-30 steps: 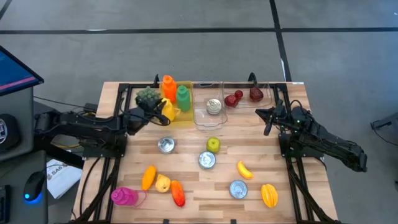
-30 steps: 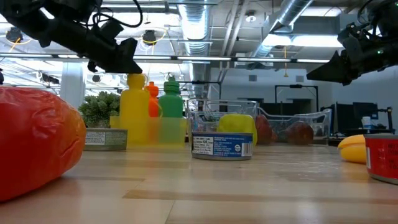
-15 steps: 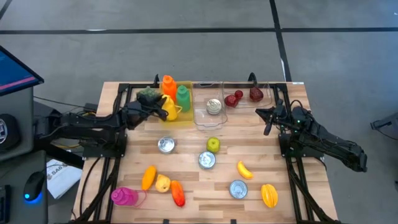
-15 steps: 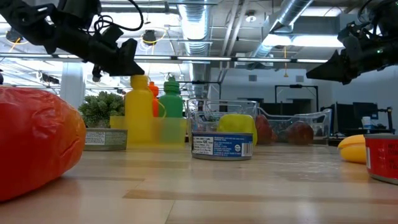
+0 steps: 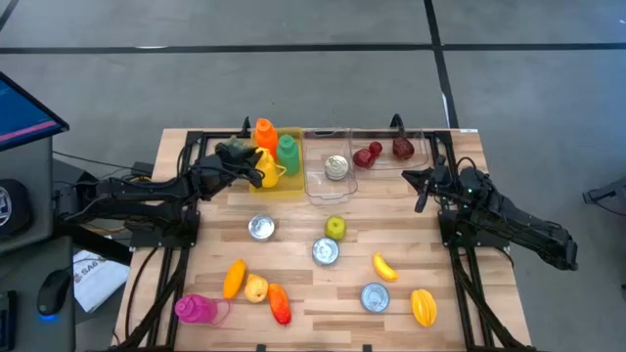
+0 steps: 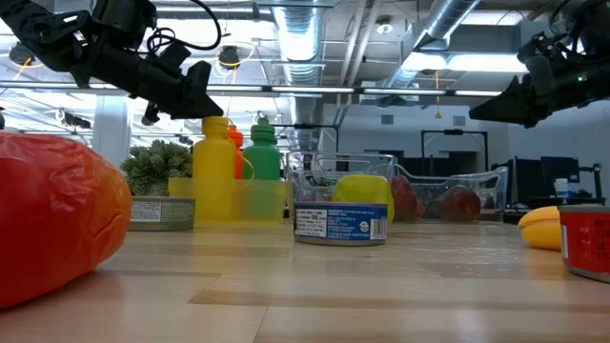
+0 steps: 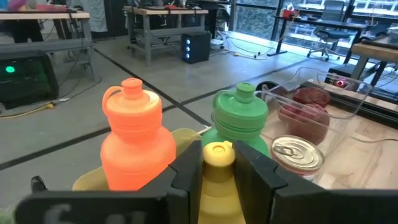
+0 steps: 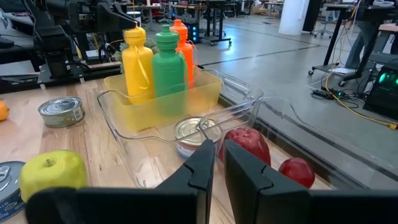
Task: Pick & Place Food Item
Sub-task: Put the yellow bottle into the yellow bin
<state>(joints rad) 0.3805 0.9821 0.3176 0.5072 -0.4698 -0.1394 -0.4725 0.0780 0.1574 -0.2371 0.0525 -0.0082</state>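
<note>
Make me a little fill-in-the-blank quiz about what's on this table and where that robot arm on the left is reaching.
1. The left gripper is at the cap of the ____ bottle.
2. That bottle stands in the yellow bin with an orange bottle and a ____ one.
3. The middle clear bin holds a single ____.
4. The right gripper, waiting beside the clear bins, holds ____.

Missing words: yellow; green; can; nothing
</note>
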